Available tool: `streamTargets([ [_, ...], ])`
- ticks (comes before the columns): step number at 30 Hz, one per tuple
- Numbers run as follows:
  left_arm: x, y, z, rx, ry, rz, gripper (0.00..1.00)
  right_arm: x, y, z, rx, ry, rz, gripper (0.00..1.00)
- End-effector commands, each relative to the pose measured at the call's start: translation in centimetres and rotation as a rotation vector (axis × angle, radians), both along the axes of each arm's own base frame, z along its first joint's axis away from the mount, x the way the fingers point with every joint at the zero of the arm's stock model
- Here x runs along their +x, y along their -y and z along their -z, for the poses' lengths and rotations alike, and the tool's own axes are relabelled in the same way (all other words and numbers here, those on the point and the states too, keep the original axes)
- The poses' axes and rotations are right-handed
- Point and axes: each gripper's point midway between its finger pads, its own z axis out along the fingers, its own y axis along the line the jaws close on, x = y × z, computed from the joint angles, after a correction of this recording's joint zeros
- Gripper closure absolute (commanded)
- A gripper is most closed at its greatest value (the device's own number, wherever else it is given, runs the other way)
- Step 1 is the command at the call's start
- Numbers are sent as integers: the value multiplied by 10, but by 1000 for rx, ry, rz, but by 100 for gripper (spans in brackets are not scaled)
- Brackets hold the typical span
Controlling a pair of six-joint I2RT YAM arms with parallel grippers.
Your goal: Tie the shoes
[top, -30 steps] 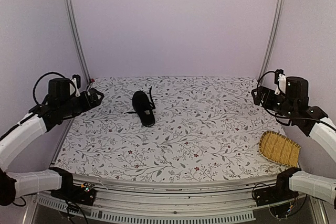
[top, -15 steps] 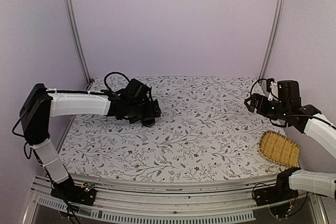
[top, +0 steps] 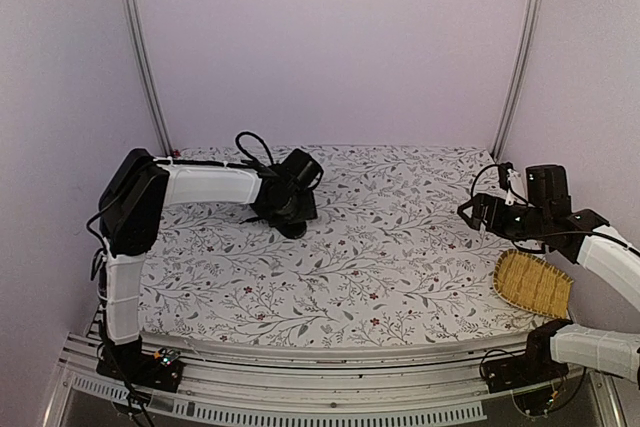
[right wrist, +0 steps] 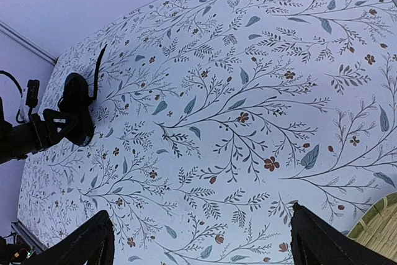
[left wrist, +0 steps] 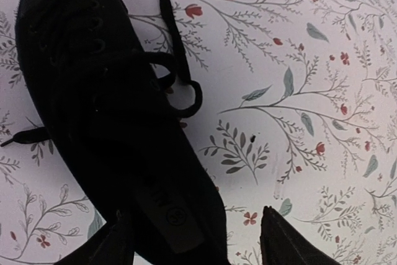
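Left jaws point(left wrist: 197, 243) are spread, one finger on each side of the heel end of the shoe point(left wrist: 111, 110). The right-hand finger point(left wrist: 291, 243) is clear of the shoe over bare surface point(left wrist: 322, 91), while on the other side I cannot tell touching from just beside. A second ago this arm was folded back at the left edge, well apart from the shoe. In the top view it now reaches across, and the left jaws point(top: 288, 209) cover most of the shoe point(top: 294, 231). The shoe has shifted slightly to the right: it lies in the far-left part of the surface, nearer the far edge than the near one, sole down. The laces point(left wrist: 170, 29) are loose. One strand runs off toward the far edge with a slack loop beside the eyelets, and the other end lies on the cloth at the shoe's opposite side. Right jaws point(right wrist: 205, 240) are spread wide with nothing between them, hanging above the right side of the surface. Since a second ago this arm has come a little inward from the right edge, and the right jaws point(top: 475, 214) now sit lower in the top view. The woven tray point(top: 532, 282) is unchanged near the near-right corner, well apart from the shoe.
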Motion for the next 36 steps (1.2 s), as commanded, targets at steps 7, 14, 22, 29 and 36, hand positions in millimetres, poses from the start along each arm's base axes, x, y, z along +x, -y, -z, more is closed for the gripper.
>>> streamTargets([
  [7, -23, -33, 15, 182, -61, -82, 35, -1, -5, -1, 6, 16, -37, 1],
  [14, -30, -58, -5, 277, -25, -72, 93, -2, -5, 0, 2, 11, -43, 1],
  [22, -33, -81, -112, 787, 120, 249, 100, -23, -55, -20, 159, 97, -345, 1],
  [29, -71, -19, -194, 789, 284, 590, 100, -52, -109, -48, 322, 245, -576, 1],
  [36, -112, 39, -223, 684, 344, 804, 100, -53, -149, -55, 294, 309, -636, 1],
])
